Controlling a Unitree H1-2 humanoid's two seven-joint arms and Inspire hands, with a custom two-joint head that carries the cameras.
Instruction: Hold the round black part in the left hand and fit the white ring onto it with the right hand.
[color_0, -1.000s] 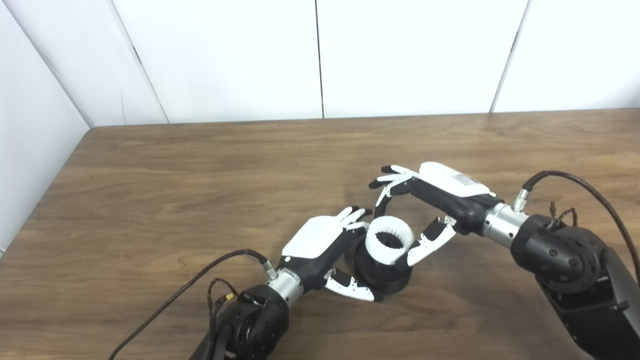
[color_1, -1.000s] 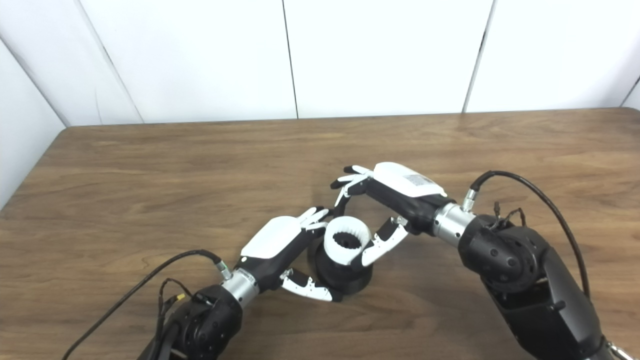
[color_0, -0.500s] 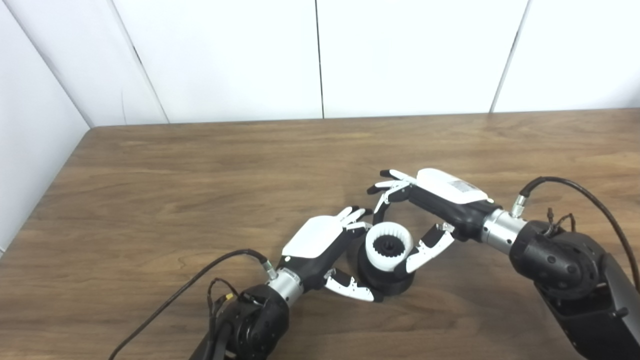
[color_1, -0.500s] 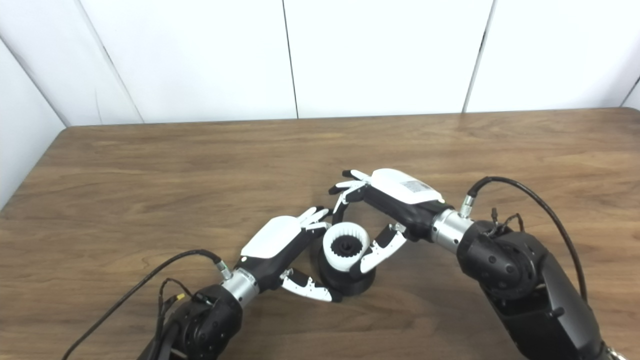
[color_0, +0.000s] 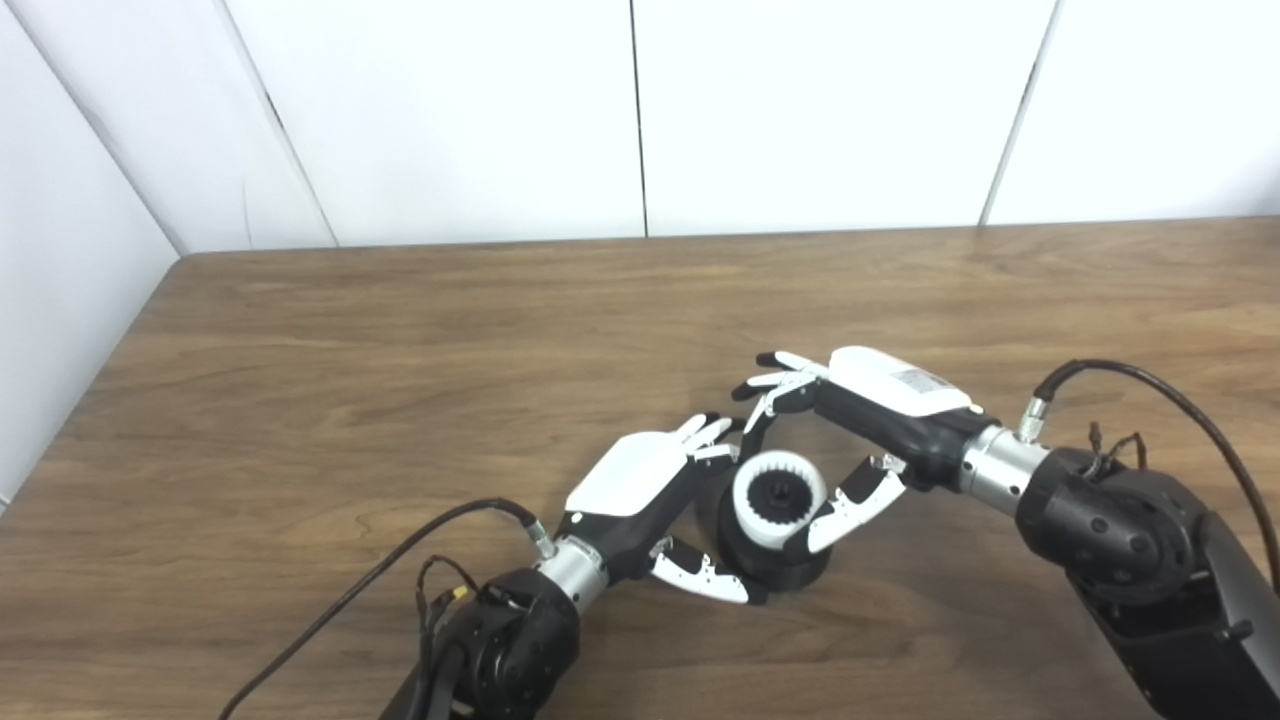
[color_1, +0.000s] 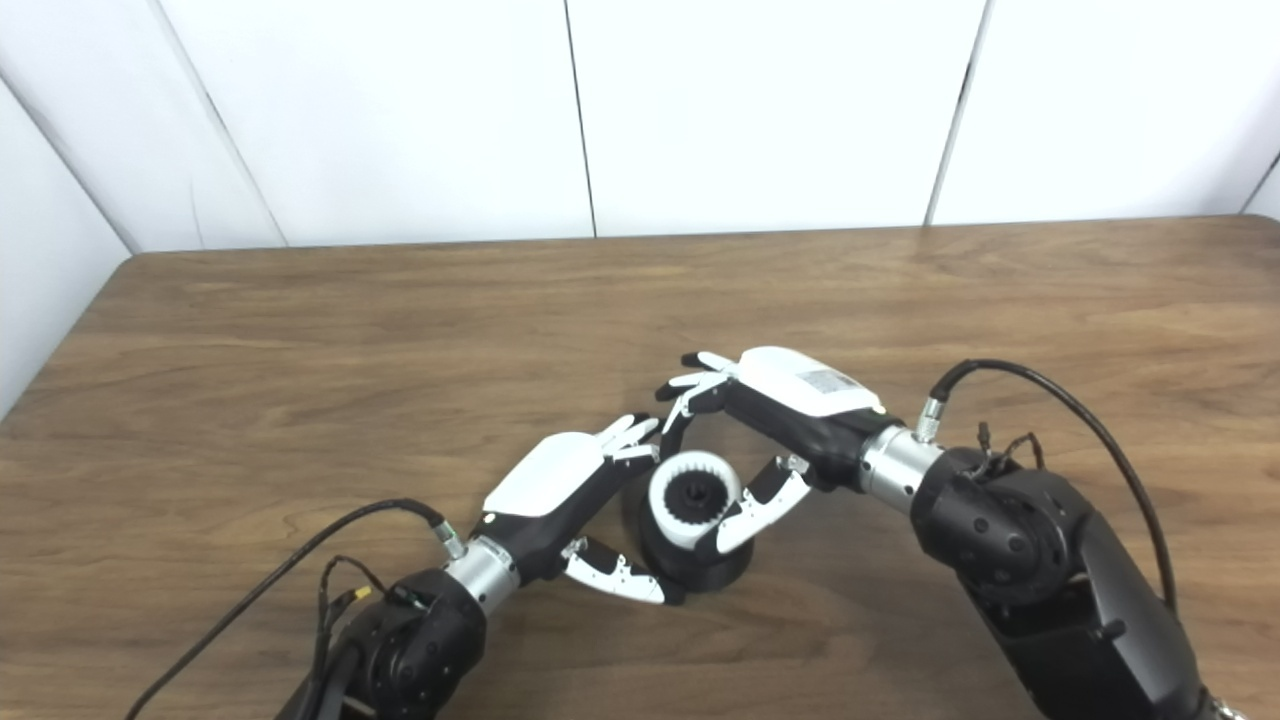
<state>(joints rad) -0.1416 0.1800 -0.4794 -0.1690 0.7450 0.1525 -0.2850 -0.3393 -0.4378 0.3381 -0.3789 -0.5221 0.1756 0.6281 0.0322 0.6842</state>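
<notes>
Left eye view, lower centre of frame: one round black part (color_0: 765, 565) is sitting on the wooden surface (color_0: 400, 330), with the left robot hand (color_0: 655, 490) closing around its left side, likely bracing it against the push of fitting. One white toothed ring (color_0: 778, 497) is resting on top of it, a black hub showing through the middle. The right robot hand (color_0: 850, 440) is gripping the ring, thumb at the right, fingers (color_0: 765, 395) arching over the far side, apparently pressing it down square. Count: two robot hands, one black part, one ring.
</notes>
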